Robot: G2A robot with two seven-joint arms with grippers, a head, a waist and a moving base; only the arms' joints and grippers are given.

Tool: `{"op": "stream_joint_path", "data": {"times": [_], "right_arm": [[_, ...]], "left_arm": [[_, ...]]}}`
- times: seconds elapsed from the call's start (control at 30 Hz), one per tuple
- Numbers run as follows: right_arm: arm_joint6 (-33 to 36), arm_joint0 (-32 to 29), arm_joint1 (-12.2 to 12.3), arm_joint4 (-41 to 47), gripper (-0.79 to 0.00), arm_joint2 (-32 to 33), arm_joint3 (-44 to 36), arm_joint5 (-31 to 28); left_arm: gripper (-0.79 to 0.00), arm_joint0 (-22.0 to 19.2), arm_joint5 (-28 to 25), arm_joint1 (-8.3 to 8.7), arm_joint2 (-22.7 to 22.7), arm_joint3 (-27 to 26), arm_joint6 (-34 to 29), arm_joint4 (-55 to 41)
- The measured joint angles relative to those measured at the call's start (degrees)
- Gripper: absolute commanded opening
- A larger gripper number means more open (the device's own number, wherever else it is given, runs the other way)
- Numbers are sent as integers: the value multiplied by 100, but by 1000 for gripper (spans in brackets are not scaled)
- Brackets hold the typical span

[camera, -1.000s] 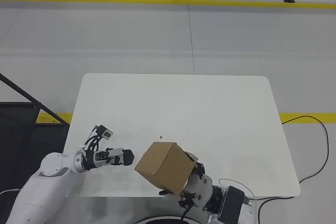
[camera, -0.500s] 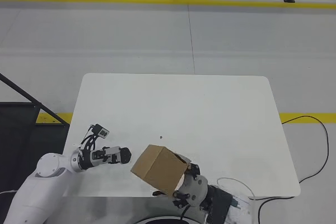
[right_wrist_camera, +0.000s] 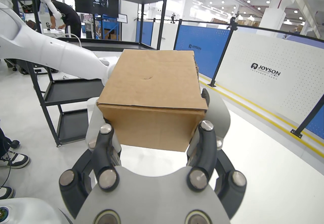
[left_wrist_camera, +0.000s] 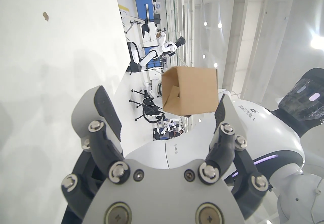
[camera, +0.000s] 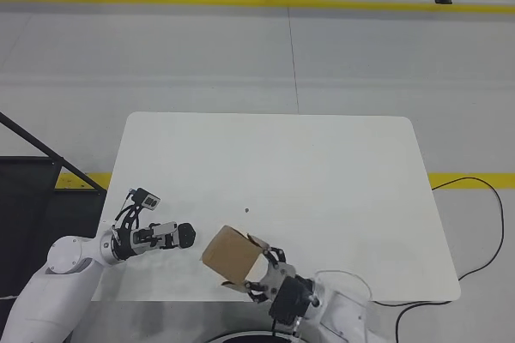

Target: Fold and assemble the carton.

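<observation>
A brown cardboard carton (camera: 232,255) is held up above the table's near edge, with my right gripper (camera: 262,276) shut on its sides. In the right wrist view the carton (right_wrist_camera: 152,93) sits between the two fingers (right_wrist_camera: 215,113), its closed faces toward the camera. The left wrist view shows the carton (left_wrist_camera: 189,90) from its end, where folded flaps leave a small gap. My left gripper (camera: 185,234) hovers just left of the carton, apart from it, open with nothing between its fingers (left_wrist_camera: 108,113).
The white table (camera: 326,171) stretches away beyond both arms. A small dark speck (camera: 246,210) lies on it near the middle. A black shelf cart (right_wrist_camera: 76,88) stands off the table behind the left arm.
The right gripper has lowered the carton, moved it left and turned it. The left gripper has shifted slightly left and back.
</observation>
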Motion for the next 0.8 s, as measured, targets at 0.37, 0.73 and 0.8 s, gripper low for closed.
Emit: {"op": "stream_joint_path", "data": {"times": [0.37, 0.73, 0.8], "right_arm": [[752, 734, -228, 48, -785, -432, 1169, 1106], [369, 1160, -404, 744, -785, -560, 2142, 1402], [436, 1203, -423, 786, -785, -576, 2232, 1421]], "left_arm": [[0, 0, 0, 0, 0, 0, 0, -1], [0, 0, 0, 0, 0, 0, 0, -1], [0, 0, 0, 0, 0, 0, 0, -1]]}}
